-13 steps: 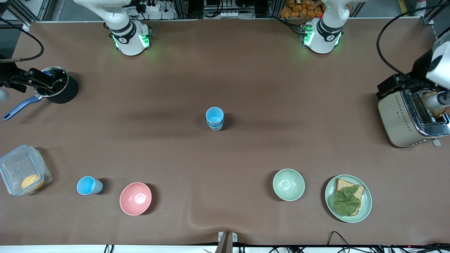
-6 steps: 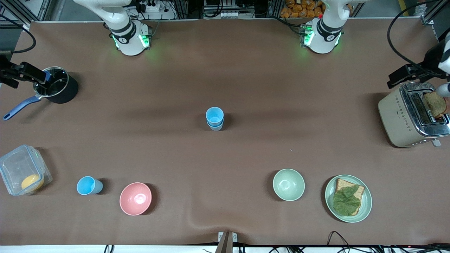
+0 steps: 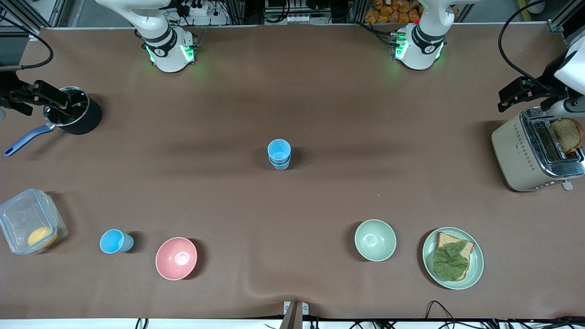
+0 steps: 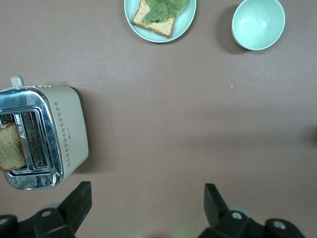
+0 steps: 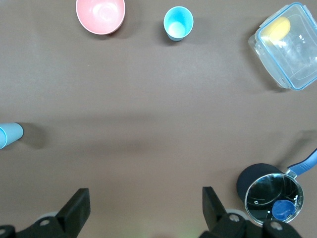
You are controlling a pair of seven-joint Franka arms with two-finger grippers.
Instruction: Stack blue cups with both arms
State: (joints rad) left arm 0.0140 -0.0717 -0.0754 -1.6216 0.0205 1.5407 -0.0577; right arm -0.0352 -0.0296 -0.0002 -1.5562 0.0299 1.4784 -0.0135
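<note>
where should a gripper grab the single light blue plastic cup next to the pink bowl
The lone light-blue plastic cup stands upright, mouth open, beside the pink bowl. Probably best to come straight down and pinch its rim, one finger inside, one outside. The open right gripper, toward that end of the table, seems the likelier one to use.

Two stacked light-blue plastic cups stand in the middle of the frame. Along the lower part, from the right arm's end: a clear plastic box, a single light-blue plastic cup, a pink round bowl, a pale green bowl, and a green round plate with bread on it. At mid-height, a black metal pot stands at the right arm's end, with the right gripper over the table beside it. A beige metal toaster stands at the left arm's end, with the left gripper over the table beside it
</note>
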